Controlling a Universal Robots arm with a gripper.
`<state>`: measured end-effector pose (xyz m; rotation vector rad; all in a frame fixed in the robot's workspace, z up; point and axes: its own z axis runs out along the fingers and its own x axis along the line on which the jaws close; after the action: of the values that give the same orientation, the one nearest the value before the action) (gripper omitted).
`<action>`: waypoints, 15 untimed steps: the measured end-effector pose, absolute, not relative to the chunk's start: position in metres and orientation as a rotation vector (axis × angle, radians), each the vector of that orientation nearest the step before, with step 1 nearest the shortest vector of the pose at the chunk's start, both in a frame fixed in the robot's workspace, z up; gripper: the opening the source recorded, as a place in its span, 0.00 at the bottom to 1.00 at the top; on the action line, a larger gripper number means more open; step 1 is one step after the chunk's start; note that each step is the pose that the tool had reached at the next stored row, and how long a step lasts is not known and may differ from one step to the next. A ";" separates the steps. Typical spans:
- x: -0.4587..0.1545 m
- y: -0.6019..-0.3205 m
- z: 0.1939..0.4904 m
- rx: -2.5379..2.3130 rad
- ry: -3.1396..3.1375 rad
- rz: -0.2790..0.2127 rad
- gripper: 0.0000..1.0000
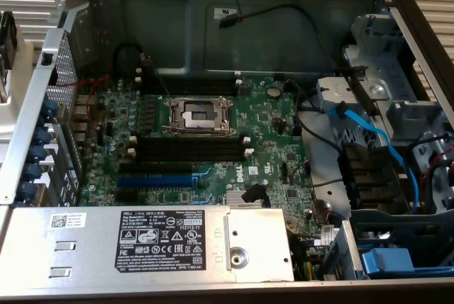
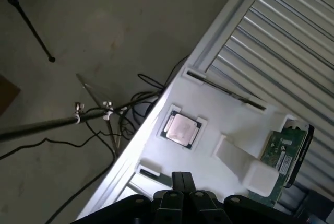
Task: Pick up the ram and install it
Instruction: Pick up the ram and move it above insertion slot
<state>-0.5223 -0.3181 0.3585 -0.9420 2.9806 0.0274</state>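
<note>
In the wrist view a long, thin dark strip (image 2: 225, 90), which looks like the ram seen edge-on, stands between two white clips on a white holder tray (image 2: 229, 125). My gripper (image 2: 182, 177) hangs above the near side of that tray, apart from the strip, with its black fingers pressed together and nothing between them. In the exterior view the open computer case shows the green motherboard (image 1: 262, 123) with black slots with white end clips (image 1: 188, 149) beside the CPU socket (image 1: 198, 114). More black slots (image 1: 188, 83) lie on the socket's other side.
The tray also carries a square CPU chip (image 2: 181, 129), a green circuit board (image 2: 284, 150) and a white block (image 2: 245, 164). Cables and a stand leg (image 2: 78, 114) lie on the floor. Inside the case are a blue slot (image 1: 156, 180), the power supply (image 1: 142, 237), blue cables (image 1: 376, 141) and drive bays.
</note>
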 end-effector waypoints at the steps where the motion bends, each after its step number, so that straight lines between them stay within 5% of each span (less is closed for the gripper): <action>1: -0.522 -0.318 0.358 -0.969 2.972 0.028 0.10; 15: -0.522 -0.318 0.358 -1.312 2.841 0.031 0.10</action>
<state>-0.5222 -0.3181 0.3584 -1.3119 2.8408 0.0311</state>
